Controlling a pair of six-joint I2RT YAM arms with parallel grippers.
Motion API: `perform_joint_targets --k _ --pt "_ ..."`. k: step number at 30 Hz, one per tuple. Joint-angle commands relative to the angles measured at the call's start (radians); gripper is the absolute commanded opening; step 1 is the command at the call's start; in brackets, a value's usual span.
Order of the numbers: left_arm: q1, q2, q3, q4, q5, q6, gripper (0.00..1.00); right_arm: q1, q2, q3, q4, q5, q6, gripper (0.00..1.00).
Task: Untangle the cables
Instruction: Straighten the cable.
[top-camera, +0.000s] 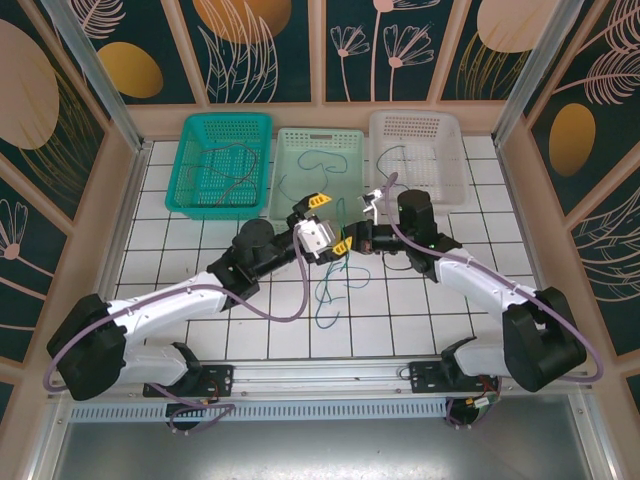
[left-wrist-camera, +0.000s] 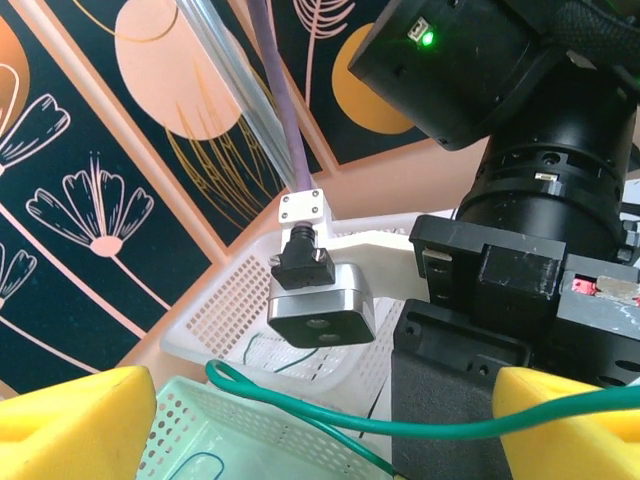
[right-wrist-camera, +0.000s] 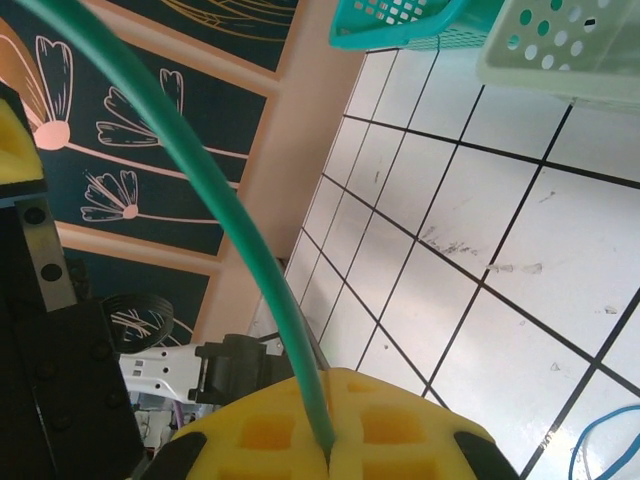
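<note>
Above the white tiled desk (top-camera: 200, 330), the right jaws were shut on a green cable (right-wrist-camera: 230, 220) crossing the wide-open, empty left jaws, other cables (top-camera: 330, 290) trailing below; separation seemed underway, next needing a steady pull clear.

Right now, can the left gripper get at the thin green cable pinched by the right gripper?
Probably yes: the left gripper is open and the thin green cable runs across the gap between its yellow foam pads, nothing blocking.

perforated plastic baskets (top-camera: 228, 118) at 12 o'clock: 3 | white-and-black robot arms (top-camera: 170, 305): 2 | thin loose wires (right-wrist-camera: 222, 220): at least 4, exact count unclear
</note>
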Motion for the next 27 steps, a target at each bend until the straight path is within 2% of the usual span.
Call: perform_joint_targets --k 1,3,4,6,7,11,12,16,18,27 --pt "-0.009 0.018 0.039 0.010 -0.004 0.031 0.85 0.013 0.004 0.034 -0.013 -0.020 -0.033 0.00" --pt "-0.010 0.028 0.045 0.021 -0.007 0.031 0.82 0.016 0.006 0.034 -0.014 -0.018 -0.034 0.00" --pt "-0.009 0.033 0.052 0.022 -0.008 0.026 0.74 0.017 0.006 0.032 -0.015 -0.016 -0.033 0.00" --pt "-0.009 0.041 0.067 0.030 -0.016 0.005 0.51 0.020 0.009 0.033 -0.027 -0.006 -0.042 0.00" --pt "-0.010 0.042 0.069 0.039 -0.012 -0.003 0.45 0.021 0.012 0.033 -0.039 0.003 -0.050 0.00" --pt "-0.009 0.036 0.076 0.061 0.017 -0.028 0.45 0.021 0.020 0.025 -0.066 0.030 -0.077 0.00" --pt "-0.010 0.034 0.079 0.060 0.012 -0.035 0.40 0.021 0.022 0.026 -0.092 0.046 -0.092 0.00" --pt "-0.008 0.014 0.094 0.059 -0.041 -0.078 0.12 0.023 0.036 0.015 -0.147 0.078 -0.152 0.00" --pt "-0.010 0.008 0.114 0.033 -0.060 -0.096 0.01 0.029 0.026 0.010 -0.160 0.095 -0.180 0.00" --pt "0.013 0.041 0.271 -0.067 -0.170 -0.273 0.00 0.092 -0.056 0.003 -0.250 0.140 -0.346 0.00"
